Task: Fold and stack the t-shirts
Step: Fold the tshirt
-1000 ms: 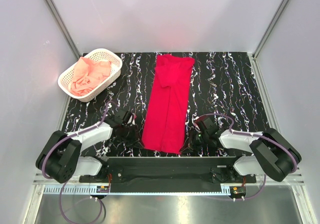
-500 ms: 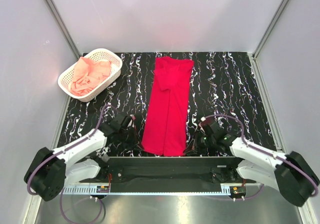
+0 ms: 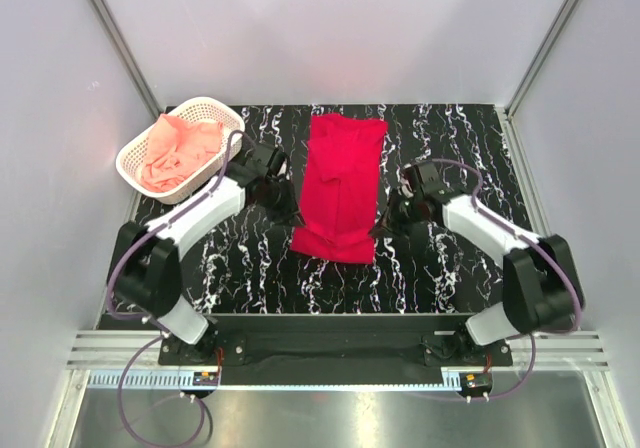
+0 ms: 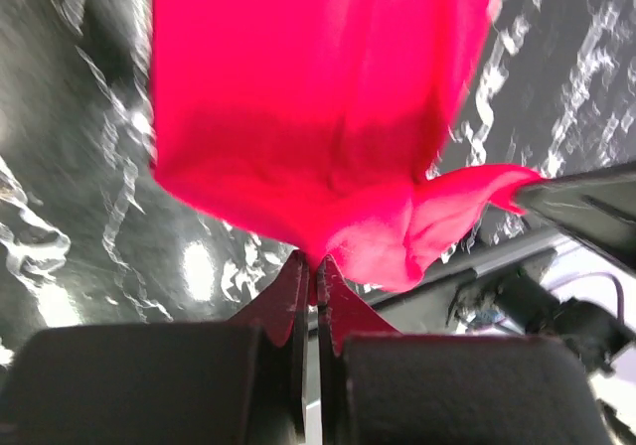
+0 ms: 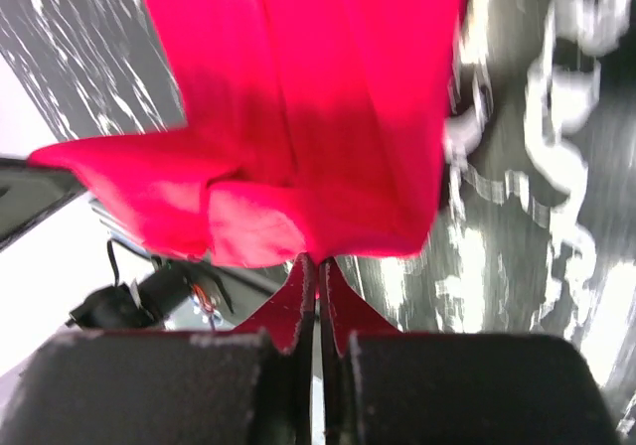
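1. We had the left gripper [image 4: 309, 271] clamped on the near-left hem corner of the red t-shirt [image 3: 340, 183], and the right gripper [image 5: 319, 266] clamped on the near-right corner.
2. The red t-shirt lay lengthwise mid-table [image 3: 450, 158], its near end held up.
3. Far left, the pink t-shirt [image 3: 178, 151] sat crumpled in the white basket [image 3: 227, 151].
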Controlling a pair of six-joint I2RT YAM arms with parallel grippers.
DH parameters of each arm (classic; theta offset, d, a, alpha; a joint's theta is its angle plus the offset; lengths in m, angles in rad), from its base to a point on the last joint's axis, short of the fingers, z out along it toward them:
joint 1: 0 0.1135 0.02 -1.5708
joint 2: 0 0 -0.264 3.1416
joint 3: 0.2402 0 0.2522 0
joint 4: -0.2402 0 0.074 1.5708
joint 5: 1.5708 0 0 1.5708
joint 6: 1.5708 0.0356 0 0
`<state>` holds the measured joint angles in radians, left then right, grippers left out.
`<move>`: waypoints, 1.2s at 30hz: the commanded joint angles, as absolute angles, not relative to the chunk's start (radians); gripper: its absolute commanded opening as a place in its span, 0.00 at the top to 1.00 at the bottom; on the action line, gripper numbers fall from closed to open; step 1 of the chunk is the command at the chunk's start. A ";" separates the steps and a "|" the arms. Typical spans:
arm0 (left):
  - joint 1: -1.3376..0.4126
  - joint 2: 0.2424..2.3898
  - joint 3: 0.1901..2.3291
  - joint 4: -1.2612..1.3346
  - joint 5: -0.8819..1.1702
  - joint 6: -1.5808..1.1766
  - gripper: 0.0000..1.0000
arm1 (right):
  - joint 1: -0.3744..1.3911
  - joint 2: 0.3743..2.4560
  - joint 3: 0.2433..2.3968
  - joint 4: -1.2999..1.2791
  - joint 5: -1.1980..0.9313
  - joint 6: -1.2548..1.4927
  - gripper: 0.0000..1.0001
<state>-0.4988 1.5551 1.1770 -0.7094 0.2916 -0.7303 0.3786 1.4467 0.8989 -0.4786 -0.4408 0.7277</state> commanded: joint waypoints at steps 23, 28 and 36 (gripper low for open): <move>-0.333 2.152 1.799 -0.839 0.448 -0.551 0.96 | 0.207 2.003 1.482 -0.678 -0.566 0.495 1.00; -0.322 2.169 1.815 -0.842 0.442 -0.554 0.96 | 0.190 2.029 1.493 -0.650 -0.591 0.494 1.00; -0.302 2.198 1.891 -0.841 0.451 -0.575 0.96 | 0.175 2.086 1.585 -0.678 -0.607 0.482 1.00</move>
<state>-0.3141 2.1876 1.8175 -0.8524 0.4156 -0.5697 0.1883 2.0842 1.5208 -0.6731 -0.5751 0.5026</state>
